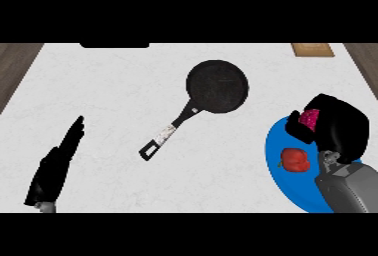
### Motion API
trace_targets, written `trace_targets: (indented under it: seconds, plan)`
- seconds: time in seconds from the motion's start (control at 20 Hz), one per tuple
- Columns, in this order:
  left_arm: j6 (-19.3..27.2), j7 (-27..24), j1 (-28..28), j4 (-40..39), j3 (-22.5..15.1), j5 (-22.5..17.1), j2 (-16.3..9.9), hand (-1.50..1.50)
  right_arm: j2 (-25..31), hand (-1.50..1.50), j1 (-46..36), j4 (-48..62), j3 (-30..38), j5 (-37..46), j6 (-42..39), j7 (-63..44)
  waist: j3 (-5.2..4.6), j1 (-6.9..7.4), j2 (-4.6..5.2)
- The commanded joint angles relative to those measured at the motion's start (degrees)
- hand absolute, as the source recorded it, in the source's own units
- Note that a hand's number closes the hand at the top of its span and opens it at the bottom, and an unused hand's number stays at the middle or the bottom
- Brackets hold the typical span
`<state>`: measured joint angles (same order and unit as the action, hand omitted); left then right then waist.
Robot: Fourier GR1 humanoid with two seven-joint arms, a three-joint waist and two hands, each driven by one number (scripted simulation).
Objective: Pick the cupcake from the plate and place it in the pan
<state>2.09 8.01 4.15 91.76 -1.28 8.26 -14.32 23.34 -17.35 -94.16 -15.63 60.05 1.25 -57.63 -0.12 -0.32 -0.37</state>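
Looking down on the white table (111, 90) now. My right hand (339, 127) is at the right side of the frame, over the upper part of the blue plate (284, 187). Its black fingers (299, 131) are curled around the cupcake (309, 119); I can see only a patch of pink showing between the fingers and the palm, the rest is hidden by the hand. So the cupcake is in my right hand, above the plate's upper edge. I can't tell whether it is lifted clear of the plate or touching it. The grey forearm (353, 187) comes in from the lower right corner and covers part of the plate.

On the plate, lower than the hand, sits a red pepper (295, 159), just beside my wrist and apart from the cupcake.

The pan (217, 86) is black and round, sitting up in the centre of the frame, well apart from the plate and to its upper left. Its handle (166, 134) runs down and to the left, with a lighter band along the middle and a slot at the end.

My left hand (55, 165) is in the lower left of the frame, fingers straight and together, pointing up, holding nothing, well away from the pan.

At the top right edge there is a wooden board (310, 49), and a dark shape (114, 45) at the top edge left of centre.
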Motion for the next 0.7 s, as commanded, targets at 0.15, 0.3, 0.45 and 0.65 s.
trace_targets:
  seconds: [0.15, 0.3, 0.45, 0.65]
  plan:
    - [-0.04, 0.96, -1.47, -0.25, -0.17, 0.67, 1.36, 0.00, -5.40, 1.50, -11.72, 3.04, 0.11, 5.42, 1.76, 0.58, 0.11, 0.95, 0.45]
    - [-1.36, -0.44, 0.54, 1.22, 0.41, 0.21, 0.31, 0.00, -7.82, 1.50, -16.39, 8.92, 4.01, 1.40, 4.46, 4.52, 0.13, 1.22, 0.48]
    - [-1.13, 2.19, -0.09, 1.96, -0.86, 1.36, 1.01, 0.00, -11.76, 1.50, -24.62, 20.86, 5.39, 1.14, 7.66, 7.18, 0.14, 1.86, 0.65]
    - [-0.44, -2.04, -2.36, -3.60, -1.14, 2.13, 2.47, 0.00, -14.24, 1.50, -30.94, 37.67, 11.01, -1.74, 16.79, 13.50, 0.13, 2.54, 1.26]
